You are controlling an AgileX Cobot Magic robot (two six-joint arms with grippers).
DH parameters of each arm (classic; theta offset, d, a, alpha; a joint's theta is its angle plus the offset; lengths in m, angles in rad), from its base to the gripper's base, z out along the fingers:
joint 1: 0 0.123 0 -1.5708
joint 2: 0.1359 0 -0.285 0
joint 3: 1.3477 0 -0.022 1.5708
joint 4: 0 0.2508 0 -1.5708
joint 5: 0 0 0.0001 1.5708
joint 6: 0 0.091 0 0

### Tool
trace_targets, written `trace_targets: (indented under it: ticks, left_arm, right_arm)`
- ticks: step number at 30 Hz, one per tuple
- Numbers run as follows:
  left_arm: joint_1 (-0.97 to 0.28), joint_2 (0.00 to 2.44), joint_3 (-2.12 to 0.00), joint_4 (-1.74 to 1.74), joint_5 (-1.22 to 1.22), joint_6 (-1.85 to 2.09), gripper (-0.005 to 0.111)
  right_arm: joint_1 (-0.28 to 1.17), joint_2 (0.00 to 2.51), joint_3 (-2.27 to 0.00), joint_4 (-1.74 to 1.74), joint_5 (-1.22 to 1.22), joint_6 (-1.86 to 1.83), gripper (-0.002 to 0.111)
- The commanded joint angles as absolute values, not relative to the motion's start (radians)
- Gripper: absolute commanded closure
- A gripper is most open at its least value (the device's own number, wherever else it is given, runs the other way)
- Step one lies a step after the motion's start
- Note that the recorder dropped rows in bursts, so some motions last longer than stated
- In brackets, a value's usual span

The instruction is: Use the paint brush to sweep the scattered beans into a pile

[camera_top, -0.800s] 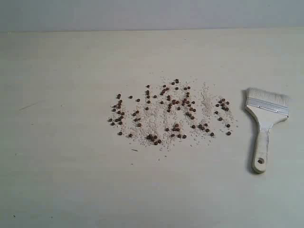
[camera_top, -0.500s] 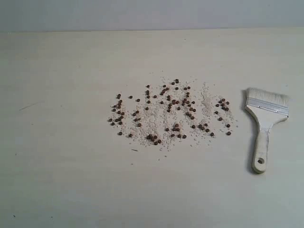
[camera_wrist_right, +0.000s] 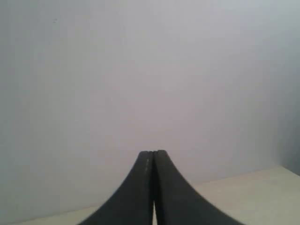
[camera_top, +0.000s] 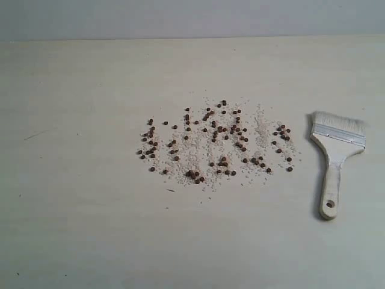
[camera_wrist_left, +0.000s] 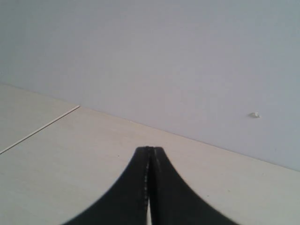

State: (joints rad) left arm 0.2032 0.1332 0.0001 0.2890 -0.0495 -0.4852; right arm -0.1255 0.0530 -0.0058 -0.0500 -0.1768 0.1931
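Dark reddish-brown beans [camera_top: 218, 141] lie scattered among fine white grains across the middle of the pale table [camera_top: 84, 211]; there is no compact pile. The paint brush [camera_top: 334, 155] lies flat to their right, pale bristles toward the far side, cream handle with its hole toward the near side. Neither gripper appears in the exterior view. My left gripper [camera_wrist_left: 150, 149] is shut with nothing between its black fingers, above bare table. My right gripper [camera_wrist_right: 153, 152] is also shut and empty, facing a plain wall.
A grey wall [camera_top: 192, 18] runs along the table's far edge. A seam [camera_wrist_left: 40, 130] in the tabletop shows in the left wrist view. A small white speck [camera_wrist_left: 254, 114] sits on the wall there.
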Motion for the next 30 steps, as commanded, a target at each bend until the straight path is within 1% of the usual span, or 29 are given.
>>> trace_targets:
  ticks: [1,10,14,17,19,21,22,23,26,28,30]
  left_arm:
    - [0.199,0.129,0.0,0.281,-0.048,-0.482,0.107]
    - [0.199,0.129,0.0,0.281,-0.048,-0.482,0.107]
    - [0.199,0.129,0.0,0.281,-0.048,-0.482,0.107]
    - [0.199,0.129,0.0,0.281,-0.048,-0.482,0.107]
    - [0.199,0.129,0.0,0.281,-0.048,-0.482,0.107]
    - [0.199,0.129,0.0,0.281,-0.048,-0.482,0.107]
    - [0.199,0.129,0.0,0.281,-0.048,-0.482,0.107]
    - [0.199,0.129,0.0,0.281,-0.048,-0.482,0.107]
    - [0.199,0.129,0.0,0.281,-0.048,-0.482,0.107]
    - [0.199,0.129,0.0,0.281,-0.048,-0.482,0.107]
    - [0.199,0.129,0.0,0.281,-0.048,-0.482,0.107]
  right_arm:
    - [-0.122,0.047,0.0,-0.052,-0.324,0.186,0.108]
    - [-0.122,0.047,0.0,-0.047,-0.545,0.188,0.108]
    - [-0.122,0.047,0.0,-0.031,-0.671,0.349,0.108]
    - [-0.122,0.047,0.0,-0.031,-0.734,0.397,0.108]
    - [-0.122,0.052,0.0,-0.031,-0.722,0.463,0.108]
    - [-0.122,0.084,-0.044,-0.031,-0.63,0.477,0.108]
    - [-0.122,0.146,-0.11,-0.031,-0.498,0.474,0.108]
    - [-0.122,0.187,-0.152,-0.031,-0.432,0.471,0.108]
    - [-0.122,0.326,-0.282,-0.073,-0.305,0.455,0.108]
    - [-0.122,0.468,-0.42,-0.193,-0.088,0.455,0.108]
    - [-0.122,0.666,-0.594,-0.22,0.246,0.427,0.108]
